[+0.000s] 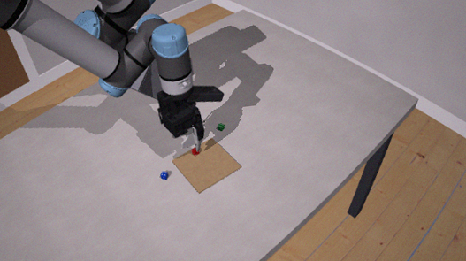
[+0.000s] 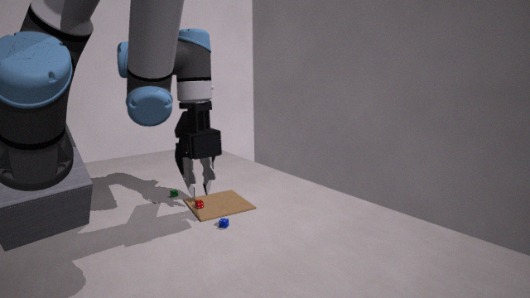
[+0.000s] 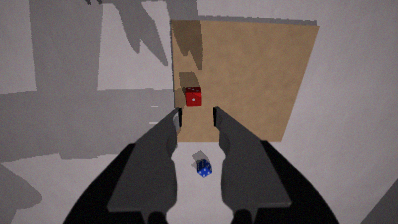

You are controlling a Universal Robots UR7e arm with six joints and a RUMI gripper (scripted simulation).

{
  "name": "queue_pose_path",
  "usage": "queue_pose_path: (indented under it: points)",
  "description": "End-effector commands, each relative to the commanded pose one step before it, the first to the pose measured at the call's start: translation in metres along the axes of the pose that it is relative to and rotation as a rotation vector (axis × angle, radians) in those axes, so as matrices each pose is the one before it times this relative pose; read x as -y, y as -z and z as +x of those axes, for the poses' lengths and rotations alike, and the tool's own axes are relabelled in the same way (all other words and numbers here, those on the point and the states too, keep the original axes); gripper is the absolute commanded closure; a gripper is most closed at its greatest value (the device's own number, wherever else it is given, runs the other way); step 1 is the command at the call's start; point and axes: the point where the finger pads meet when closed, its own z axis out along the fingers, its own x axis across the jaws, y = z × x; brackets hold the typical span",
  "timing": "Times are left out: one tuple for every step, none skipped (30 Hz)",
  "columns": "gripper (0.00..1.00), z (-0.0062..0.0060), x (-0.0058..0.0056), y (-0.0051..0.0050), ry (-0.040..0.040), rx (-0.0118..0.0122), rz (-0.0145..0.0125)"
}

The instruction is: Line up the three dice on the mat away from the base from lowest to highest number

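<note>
So the red die (image 1: 195,151) (image 2: 199,204) (image 3: 193,97) is the only one on the tan mat (image 1: 207,166) (image 2: 221,205) (image 3: 245,75) right now, sitting near the mat edge on the robot base's (image 2: 45,203) side. The gripper (image 1: 199,151) (image 2: 200,195) (image 3: 197,108) is pointing down just above it, fingers parted a little, with nothing between them. In the exterior view the tips look clear of the die.

The blue die (image 1: 164,175) (image 2: 224,223) (image 3: 204,168) is off the mat, on the bare grey surface (image 1: 302,109) (image 2: 315,236) (image 3: 350,125) just beside it. The green die (image 1: 221,127) (image 2: 174,193) is off the mat too, out on the opposite side from the blue one, closer to the base than the mat is. In the top view, the whole group is well apart from the surface's right-hand corner, the one above the dark table leg (image 1: 370,176).

Red shows a single white pip on one face in the wrist view, but it's pretty small there, so I honestly can't say for sure which numbers are on top.
</note>
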Motion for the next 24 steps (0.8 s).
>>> queue_pose_path:
  points:
    - [0.82, 0.00059, 0.00046, 0.01582, 0.00025, 0.00764, -0.00020]
    - [0.82, 0.00000, -0.00001, 0.00331, -0.00001, -0.00001, 0.00003]
    - [0.82, 0.00002, 0.00000, 0.00334, -0.00001, 0.00000, 0.00004]
    - [0.82, 0.00001, 0.00000, 0.00334, -0.00001, 0.00000, 0.00003]
    - [0.82, 0.00000, -0.00001, 0.00332, -0.00001, 0.00000, 0.00003]
    - [0.82, 0.00002, 0.00000, 0.00329, -0.00001, 0.00000, 0.00004]
    - [0.82, 0.00001, 0.00000, 0.00322, -0.00001, 0.00000, 0.00003]
    - [0.82, 0.00001, 0.00000, 0.00311, -0.00001, 0.00000, 0.00003]
    - [0.82, 0.00002, 0.00000, 0.00298, -0.00001, 0.00000, 0.00003]
    - [0.82, -0.00001, -0.00001, 0.00284, -0.00001, -0.00001, 0.00002]
    - [0.82, 0.00002, 0.00001, 0.00267, -0.00001, 0.00000, 0.00004]
    - [0.82, -0.00001, -0.00001, 0.00251, -0.00001, 0.00000, 0.00002]
    - [0.82, 0.00002, 0.00001, 0.00232, -0.00001, 0.00000, 0.00003]
    - [0.82, -0.00001, -0.00001, 0.00214, -0.00001, 0.00000, 0.00001]
    - [0.82, 0.00001, 0.00000, 0.00193, -0.00001, 0.00000, 0.00002]
    - [0.82, 0.00000, 0.00000, 0.00000, 0.00000, 0.00000, 0.00000]
    - [0.82, 0.00000, 0.00000, 0.00000, 0.00000, 0.00000, 0.00000]
    - [0.82, 0.00000, 0.00000, 0.00172, -0.00001, 0.00000, 0.00002]
    - [0.82, -0.00001, -0.00001, 0.00152, 0.00000, 0.00000, 0.00001]
    - [0.82, 0.00001, 0.00000, 0.00130, 0.00000, 0.00000, 0.00002]
    - [0.82, 0.00001, 0.00000, 0.00109, 0.00000, 0.00000, 0.00001]
    - [0.82, 0.00000, 0.00000, 0.00089, 0.00000, 0.00000, 0.00001]
    - [0.82, 0.00000, 0.00000, 0.00071, 0.00000, 0.00000, 0.00001]
    - [0.82, 0.00000, 0.00000, 0.00053, 0.00000, 0.00000, 0.00000]
